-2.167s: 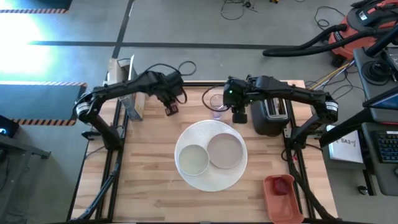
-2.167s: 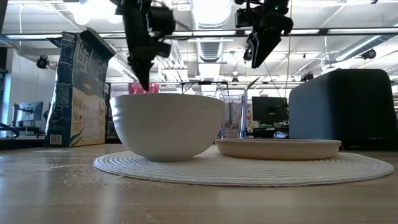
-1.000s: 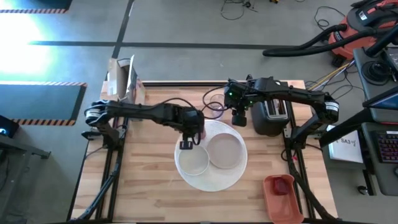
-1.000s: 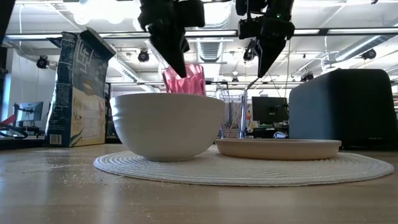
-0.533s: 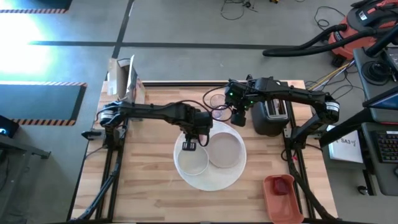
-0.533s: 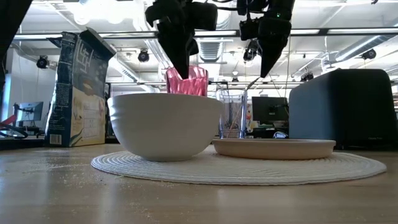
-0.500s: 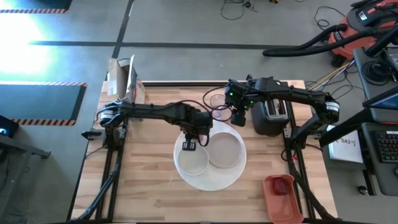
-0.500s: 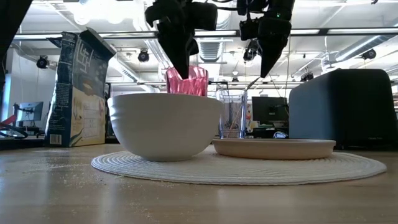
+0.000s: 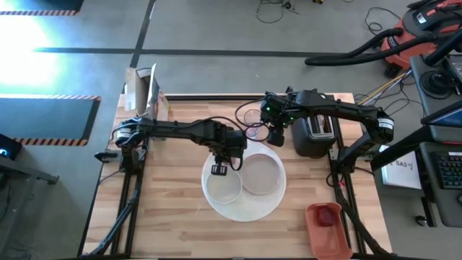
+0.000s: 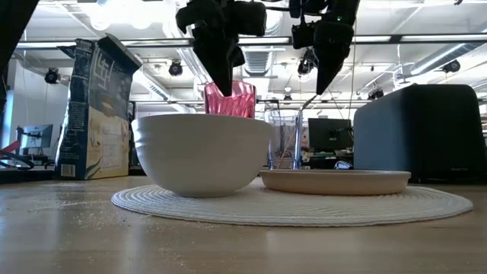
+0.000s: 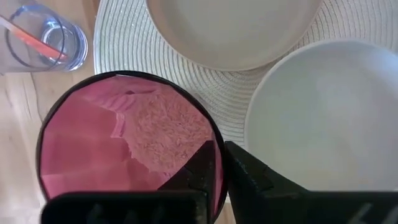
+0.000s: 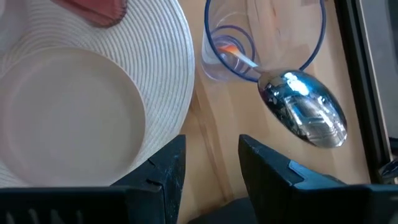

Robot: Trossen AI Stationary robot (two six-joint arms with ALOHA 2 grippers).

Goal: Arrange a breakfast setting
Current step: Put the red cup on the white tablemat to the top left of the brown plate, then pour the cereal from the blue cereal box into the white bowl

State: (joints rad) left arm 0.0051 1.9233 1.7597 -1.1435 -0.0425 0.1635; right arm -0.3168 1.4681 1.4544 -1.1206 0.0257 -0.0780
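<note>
Cup set-down at placemat edge; spoon waiting.
Left gripper (image 11: 216,171) reached across the desk, fingers pinched on the rim of the pink cup (image 11: 127,146), just beside the white bowl (image 10: 204,152); cup looked light, rigid, probably slick. Right gripper (image 12: 211,165) hovered farther right with fingers apart, metal spoon (image 12: 305,115) near them.

Compared with two seconds back, the left arm now reaches from the far left corner across to the middle of the table, and its left gripper (image 9: 229,154) hangs over the far edge of the woven placemat (image 9: 254,210). The pink cup (image 10: 227,99), earlier just visible beside the cereal box, now stands behind the white bowl (image 10: 204,153). The fingers (image 11: 247,175) pinch its rim, though the grip seems to be just starting to loosen.
</note>
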